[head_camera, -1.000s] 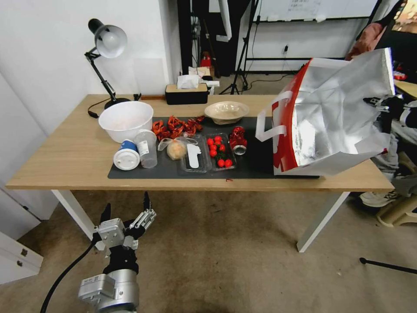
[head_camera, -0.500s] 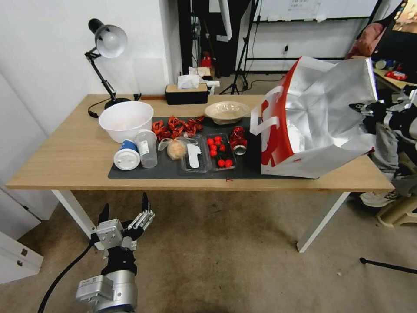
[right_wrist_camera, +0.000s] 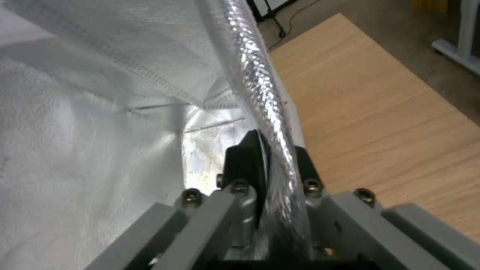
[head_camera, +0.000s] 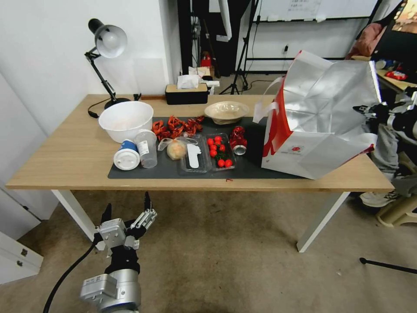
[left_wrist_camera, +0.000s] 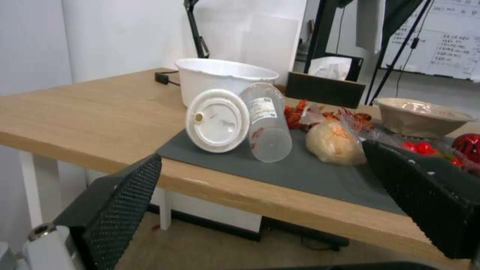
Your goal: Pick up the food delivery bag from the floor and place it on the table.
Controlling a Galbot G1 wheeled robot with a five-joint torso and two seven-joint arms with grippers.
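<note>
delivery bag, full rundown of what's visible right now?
The food delivery bag is large, boxy, white paper with a red side panel, a small red logo on its front and white handles. Crinkled silver foil lines its gaping mouth. It rests tilted on the right end of the table, partly on the dark mat. The right tool pinches its foil rim.

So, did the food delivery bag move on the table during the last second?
Yes. The food delivery bag, gripped by the right tool, tipped more upright, and its base slid left toward the red can on the table.

Right tool [right_wrist_camera: 274, 157] clamped on bag rim [right_wrist_camera: 250, 75]
</note>
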